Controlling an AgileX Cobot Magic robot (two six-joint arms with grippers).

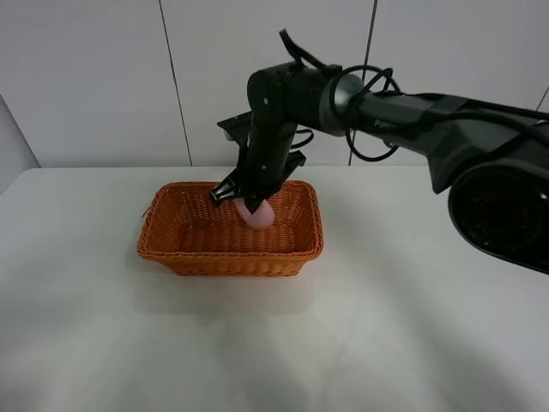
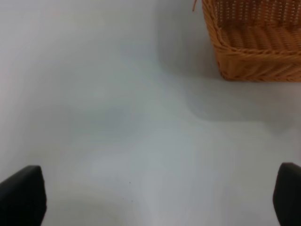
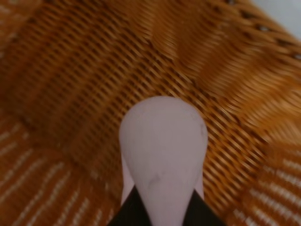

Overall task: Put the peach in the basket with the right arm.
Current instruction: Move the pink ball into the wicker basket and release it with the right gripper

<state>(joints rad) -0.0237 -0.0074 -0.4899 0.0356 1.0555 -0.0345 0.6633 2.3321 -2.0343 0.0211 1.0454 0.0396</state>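
The pink peach [image 1: 257, 215] sits between the fingers of my right gripper [image 1: 253, 204], inside the orange-brown wicker basket [image 1: 230, 260], toward its back wall. The black right arm [image 1: 403, 112] reaches in from the right and bends down over the basket. In the right wrist view the peach [image 3: 162, 150] fills the middle, the right gripper [image 3: 162, 214] is shut on it, and the woven basket floor [image 3: 70, 94] lies blurred below. Whether the peach touches the floor I cannot tell. My left gripper [image 2: 155, 197] is open over bare table, its dark fingertips [image 2: 21, 195] spread wide.
The basket stands on a white table [image 1: 386, 326] against a white panelled wall [image 1: 94, 77]. A corner of the basket [image 2: 254, 47] shows in the left wrist view, well away from the left gripper. The left arm is out of the exterior view.
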